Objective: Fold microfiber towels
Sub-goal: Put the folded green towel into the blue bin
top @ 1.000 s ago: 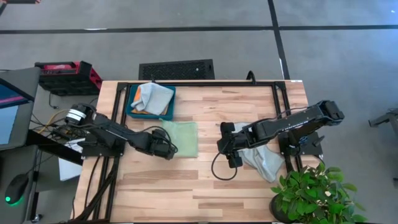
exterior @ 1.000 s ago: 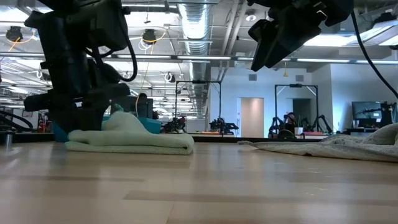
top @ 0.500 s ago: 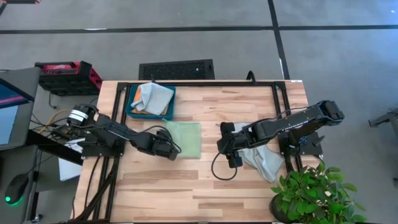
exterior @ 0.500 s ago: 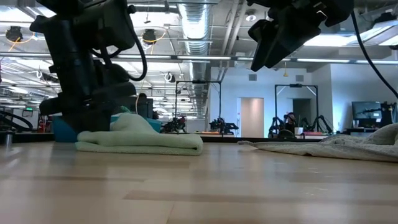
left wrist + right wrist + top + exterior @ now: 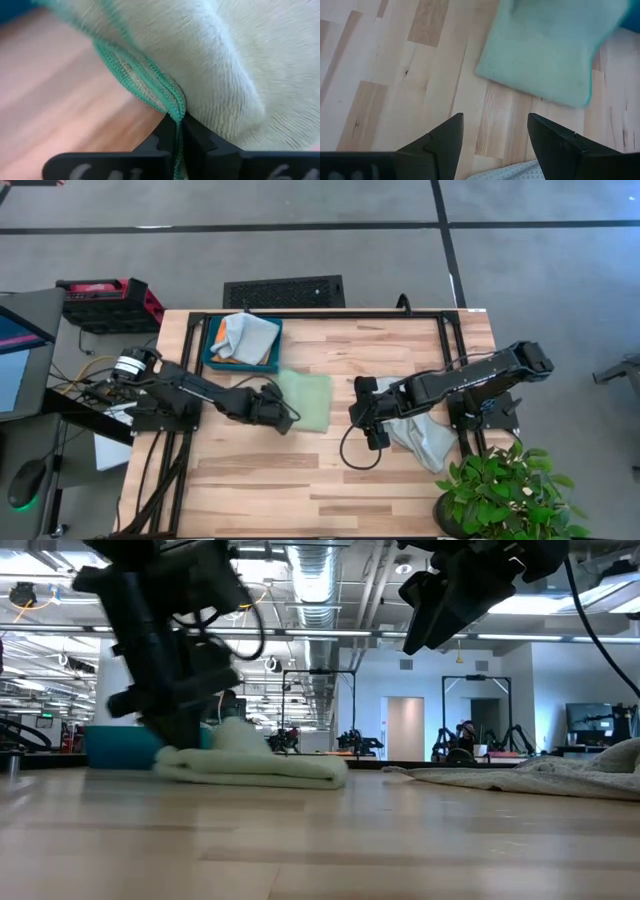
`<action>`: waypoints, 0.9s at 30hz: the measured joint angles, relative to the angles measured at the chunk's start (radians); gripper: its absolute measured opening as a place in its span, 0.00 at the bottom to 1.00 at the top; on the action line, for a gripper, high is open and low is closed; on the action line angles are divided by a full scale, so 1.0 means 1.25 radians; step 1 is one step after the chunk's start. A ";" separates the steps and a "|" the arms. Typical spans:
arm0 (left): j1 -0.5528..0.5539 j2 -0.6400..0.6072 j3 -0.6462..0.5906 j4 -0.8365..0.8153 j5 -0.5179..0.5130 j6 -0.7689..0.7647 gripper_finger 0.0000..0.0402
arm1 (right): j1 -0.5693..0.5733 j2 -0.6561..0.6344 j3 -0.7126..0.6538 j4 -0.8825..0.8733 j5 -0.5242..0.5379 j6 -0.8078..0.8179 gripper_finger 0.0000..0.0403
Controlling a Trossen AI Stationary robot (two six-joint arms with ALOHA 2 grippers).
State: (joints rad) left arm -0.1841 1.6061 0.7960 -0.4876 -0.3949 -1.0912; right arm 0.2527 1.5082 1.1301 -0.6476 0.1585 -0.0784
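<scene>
A light green towel (image 5: pixel 308 400) lies folded on the wooden table, left of centre, also seen low on the table in the low view (image 5: pixel 262 768). My left gripper (image 5: pixel 272 408) is at its left edge, shut on it. My right gripper (image 5: pixel 372 425) hangs open above the table right of centre, nothing between its fingers (image 5: pixel 495 142). Beneath and beyond the right gripper a pale grey towel (image 5: pixel 425 438) lies rumpled on the table. A dark teal tray (image 5: pixel 210 360) at the far left holds another grey towel (image 5: pixel 250 337) over an orange one (image 5: pixel 222 358). My left gripper pinches the green towel's hemmed left edge (image 5: pixel 172 102) between its two fingers; two stitched layers show there. The fingers come slanting down from the table's left. The edge is raised a little at the fingers (image 5: pixel 235 732); the rest of the towel lies flat on the table.
A potted plant (image 5: pixel 500 490) stands at the near right corner. A black frame rail (image 5: pixel 440 320) runs along the far and right sides of the table. Bare wood (image 5: pixel 300 480) lies along the near edge.
My left gripper has gone toward the table's right edge and rolled about its own axis. The green towel has slid along the table to the right with it, staying folded and flat.
</scene>
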 joint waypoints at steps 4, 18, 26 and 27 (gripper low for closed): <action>0.038 0.000 0.047 -0.014 -0.027 0.081 0.01 | 0.000 0.000 0.000 -0.001 0.000 0.000 0.61; 0.241 -0.003 0.259 -0.298 -0.182 0.264 0.00 | 0.000 0.000 0.000 -0.002 0.000 0.000 0.61; 0.361 -0.003 0.295 -0.418 -0.200 0.254 0.00 | 0.000 0.000 0.000 -0.002 0.000 0.000 0.61; 0.370 -0.003 0.298 -0.447 -0.205 0.245 0.00 | 0.000 0.001 0.000 -0.002 0.000 0.000 0.61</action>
State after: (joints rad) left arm 0.2790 1.6019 1.1679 -1.0462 -0.6507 -0.7854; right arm 0.2527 1.5089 1.1301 -0.6495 0.1589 -0.0784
